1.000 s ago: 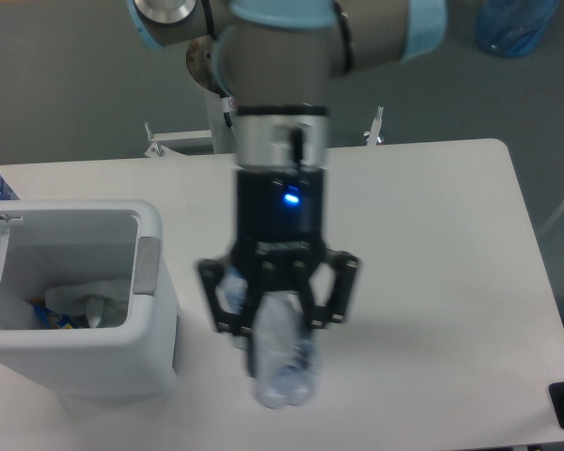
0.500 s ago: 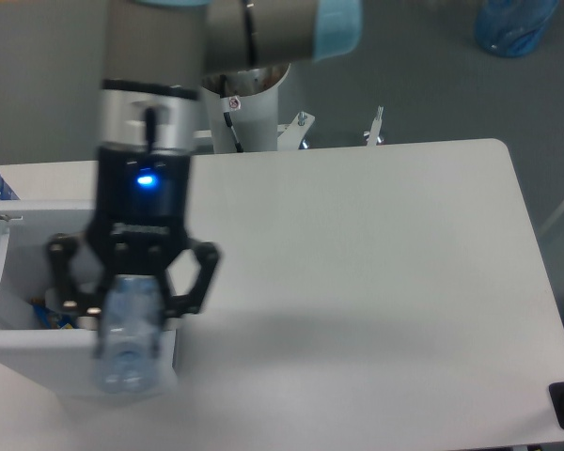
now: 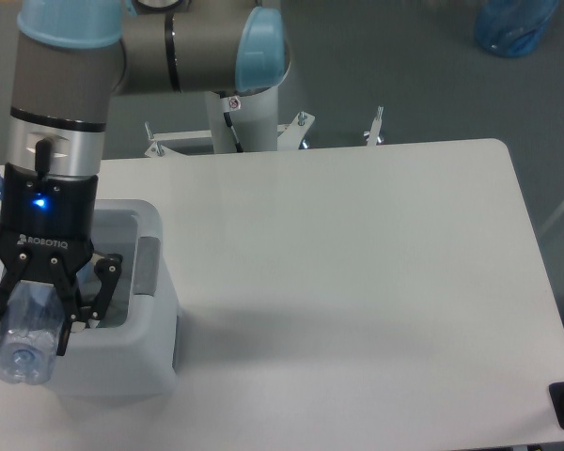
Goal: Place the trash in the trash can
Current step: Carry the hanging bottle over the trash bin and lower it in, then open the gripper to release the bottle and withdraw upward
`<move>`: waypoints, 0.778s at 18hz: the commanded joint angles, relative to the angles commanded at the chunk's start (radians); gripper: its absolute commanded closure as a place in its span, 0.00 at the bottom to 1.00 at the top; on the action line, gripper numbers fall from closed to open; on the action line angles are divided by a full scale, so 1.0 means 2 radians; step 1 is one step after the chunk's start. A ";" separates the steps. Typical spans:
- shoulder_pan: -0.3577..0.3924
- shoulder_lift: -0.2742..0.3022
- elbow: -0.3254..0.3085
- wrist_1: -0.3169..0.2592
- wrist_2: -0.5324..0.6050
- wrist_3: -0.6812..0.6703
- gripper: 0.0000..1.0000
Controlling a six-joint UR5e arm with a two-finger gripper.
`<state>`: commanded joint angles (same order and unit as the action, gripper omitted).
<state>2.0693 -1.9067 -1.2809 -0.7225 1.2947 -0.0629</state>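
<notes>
The arm (image 3: 122, 56) reached in from the top of the view, its grey upper tube lying level above the far side of the bin and bending at a pale blue joint into a wrist that pointed down at a slant over the bin's open top. A small blue light glowed on the black body of the wrist, just above the gripper. The gripper (image 3: 33, 315) hung over the left half of the bin (image 3: 150, 352), its black fingers (image 3: 101, 287) pressed in on the bottle (image 3: 25, 331) from both sides — pinching it rather than spread wide. The bottle, clear and crushed, was tilted well off upright in that grip with its base turned toward the camera, and its lower end showed in front of the bin's near rim; whether it touched the rim could not be told. The bin was white and boxy with a grey strip (image 3: 148, 266) on its right wall, and it sat on the left end of the white table (image 3: 357, 282). The gripper and bottle hid most of the bin's inside, so whatever lay within could not be made out. Well beyond the bin, past the far right corner of the table, a blue bottle (image 3: 515, 26) lay on the grey floor.
</notes>
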 joint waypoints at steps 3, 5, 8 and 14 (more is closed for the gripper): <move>0.006 0.002 -0.003 0.000 0.003 0.005 0.00; 0.021 0.006 -0.002 -0.001 0.005 0.021 0.00; 0.054 0.025 -0.003 -0.002 0.005 0.030 0.00; 0.127 0.041 -0.002 -0.005 0.005 0.142 0.00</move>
<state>2.3237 -1.8239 -1.2855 -0.7317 1.3039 0.2220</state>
